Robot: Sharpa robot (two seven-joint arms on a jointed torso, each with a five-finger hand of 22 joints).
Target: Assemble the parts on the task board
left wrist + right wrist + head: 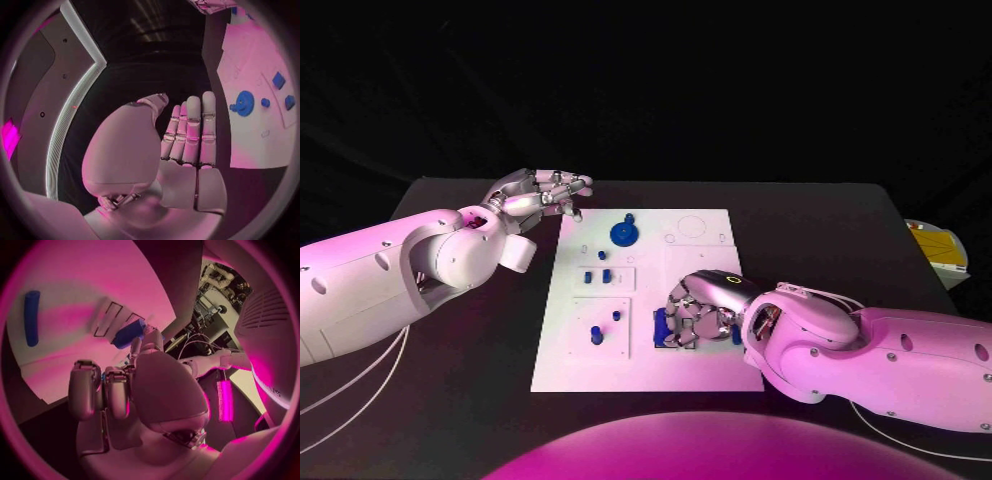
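The right hand curls over a blue part on the task board, seemingly pinching it. A loose pinch could let it slip. The left hand, fingers pressed together, hovers beside the board.

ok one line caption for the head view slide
Right hand reaches down over blue parts on the white task board; left hand hovers beside its far corner, holding nothing.

Head camera is looking down from above at the table with the board centred. Left wrist camera is sitting behind the left hand, facing along it, board off to one side. Right wrist camera is sitting close behind the right hand, facing the board. All three are sharing the board.
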